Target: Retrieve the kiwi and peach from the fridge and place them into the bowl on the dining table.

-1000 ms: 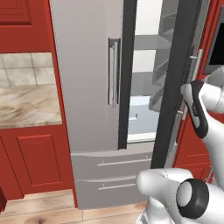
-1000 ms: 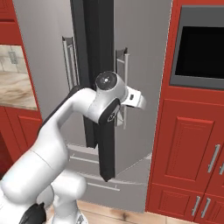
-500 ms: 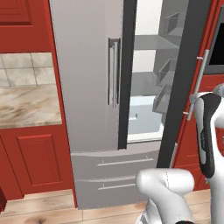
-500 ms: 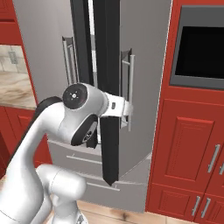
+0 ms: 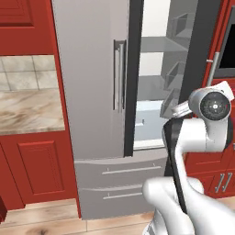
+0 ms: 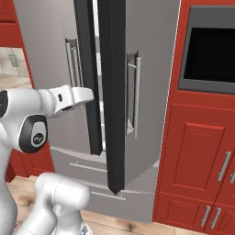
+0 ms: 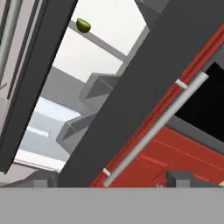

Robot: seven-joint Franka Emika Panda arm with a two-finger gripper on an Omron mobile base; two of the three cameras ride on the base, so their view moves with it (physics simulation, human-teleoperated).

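Observation:
The fridge (image 5: 87,92) has its left door shut and its right door (image 6: 151,69) swung open, showing glass shelves and door bins. In the hand view the kiwi (image 7: 83,25), small and green, rests on an upper shelf deep inside. My gripper (image 7: 113,180) is open and holds nothing; its fingertips (image 7: 43,180) stand wide apart before the dark door edge. The hand (image 6: 80,95) sits left of that edge, clear of the bar handle (image 7: 153,131), and reaches toward the opening (image 5: 181,109). Peach, bowl and dining table are out of view.
A marble counter (image 5: 27,110) on red cabinets flanks the fridge's left. A black wall oven (image 6: 211,46) sits in red cabinetry (image 6: 197,151) on its right. The open door juts into the room, and two bottom drawers (image 5: 124,181) are shut.
The gripper has opened and let go of the right door's handle. The hand has drawn back left, away from the handle, to face the opening.

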